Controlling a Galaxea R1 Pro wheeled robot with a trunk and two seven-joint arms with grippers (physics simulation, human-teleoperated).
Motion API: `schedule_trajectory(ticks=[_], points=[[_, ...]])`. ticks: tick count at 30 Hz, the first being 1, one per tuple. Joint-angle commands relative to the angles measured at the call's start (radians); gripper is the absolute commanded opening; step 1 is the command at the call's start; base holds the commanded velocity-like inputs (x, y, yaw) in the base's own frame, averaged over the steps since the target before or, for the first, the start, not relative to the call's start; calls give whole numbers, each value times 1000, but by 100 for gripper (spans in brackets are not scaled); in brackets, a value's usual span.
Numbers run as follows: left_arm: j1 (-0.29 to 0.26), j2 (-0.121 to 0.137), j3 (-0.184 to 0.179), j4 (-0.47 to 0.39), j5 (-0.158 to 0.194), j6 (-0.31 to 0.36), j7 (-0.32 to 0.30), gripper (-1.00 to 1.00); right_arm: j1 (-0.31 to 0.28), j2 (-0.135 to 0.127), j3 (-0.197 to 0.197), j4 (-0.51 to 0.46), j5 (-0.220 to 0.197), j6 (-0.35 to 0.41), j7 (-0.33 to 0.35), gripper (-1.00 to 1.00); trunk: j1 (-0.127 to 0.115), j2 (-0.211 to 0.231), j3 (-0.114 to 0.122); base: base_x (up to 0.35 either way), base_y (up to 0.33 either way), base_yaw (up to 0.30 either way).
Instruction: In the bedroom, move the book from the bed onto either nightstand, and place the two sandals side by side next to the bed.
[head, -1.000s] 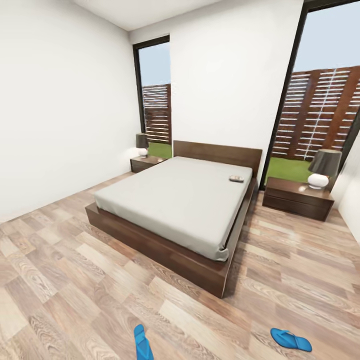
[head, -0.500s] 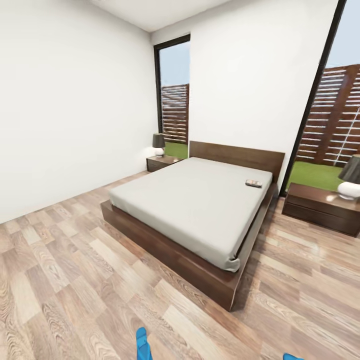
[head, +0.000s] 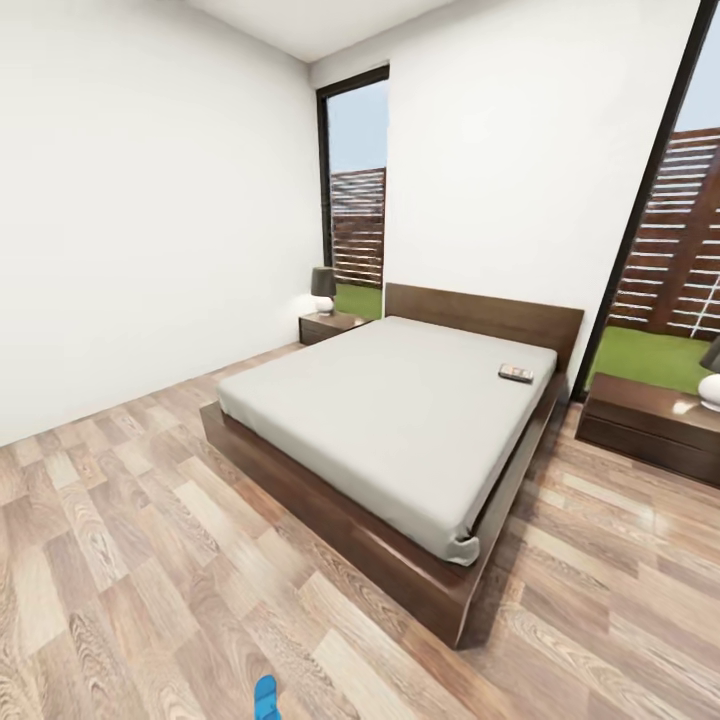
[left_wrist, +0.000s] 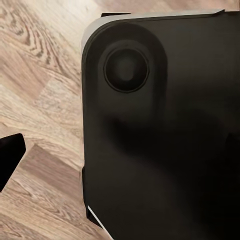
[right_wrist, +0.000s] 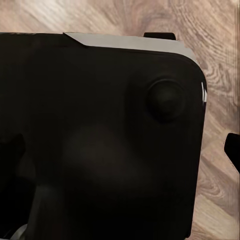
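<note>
The bed (head: 400, 420), with a grey mattress on a dark wooden frame, stands in the middle of the bedroom in the head view. The book (head: 516, 373) lies flat on the mattress near the headboard, on the bed's right side. One nightstand (head: 333, 326) is at the bed's far left by the window, and another nightstand (head: 650, 425) is at the right. The tip of one blue sandal (head: 265, 697) shows on the floor at the picture's bottom edge. In each wrist view a black robot panel (left_wrist: 160, 125) (right_wrist: 100, 135) blocks the sight, with a dark tip at the picture's edge.
A lamp (head: 323, 288) stands on the left nightstand, and part of another lamp (head: 712, 380) shows on the right one. Wood-plank floor (head: 130, 520) spreads wide to the left of and in front of the bed. Tall windows flank the headboard wall.
The head camera has swung left and moved forward: the bed sits further right and larger, the right-hand sandal has left the picture, and the other sandal has slid to the bottom edge.
</note>
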Motion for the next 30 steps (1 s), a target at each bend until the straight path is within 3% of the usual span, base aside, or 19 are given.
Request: schedule_trajectory(ticks=[1, 12, 30], points=[[0, 0, 0, -1, 1, -2, 1, 100, 0, 0, 1, 0, 1, 0, -1, 100, 0, 0, -1, 135, -132, 16], [0, -1, 1, -1, 1, -2, 1, 100, 0, 1, 1, 0, 1, 0, -1, 100, 0, 0, -1, 62, -60, 42], [0, -1, 1, -1, 2, -2, 1, 100, 0, 1, 1, 0, 1, 0, -1, 100, 0, 0, -1, 7, -7, 139]])
